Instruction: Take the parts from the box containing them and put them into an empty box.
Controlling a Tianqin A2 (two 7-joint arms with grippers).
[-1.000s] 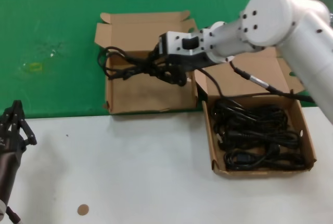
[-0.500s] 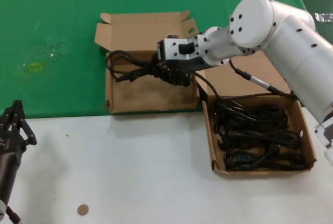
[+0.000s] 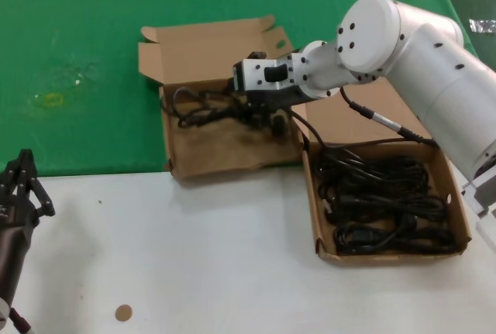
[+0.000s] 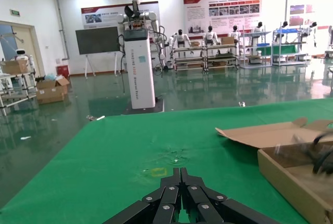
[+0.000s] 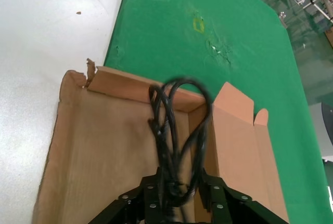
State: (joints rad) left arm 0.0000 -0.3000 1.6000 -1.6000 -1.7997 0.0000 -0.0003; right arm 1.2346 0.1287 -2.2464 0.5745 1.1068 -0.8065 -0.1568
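My right gripper (image 3: pixel 257 111) is opening on a coiled black power cord (image 3: pixel 203 105), one of the parts, low inside the empty box (image 3: pixel 225 149) on the green cloth. In the right wrist view the cord (image 5: pixel 177 125) loops out from between the jaws of the right gripper (image 5: pixel 179 185) over that box's bare floor (image 5: pixel 104 151), near its back wall. The box containing the parts (image 3: pixel 387 255) sits to the right, with several more black cords (image 3: pixel 384 202) lying in it. My left gripper (image 3: pixel 23 183) is parked at the near left, shut and empty (image 4: pixel 181 171).
Both boxes have lids folded open behind them (image 3: pixel 209 39) (image 3: pixel 372 117). The green cloth (image 3: pixel 77 78) covers the far half of the table, the white surface (image 3: pixel 194 256) the near half. A small brown disc (image 3: pixel 123 312) lies near the front left.
My right gripper came lower into the empty box with the cord. The box itself shifted and turned slightly on the cloth. The left arm stayed still.
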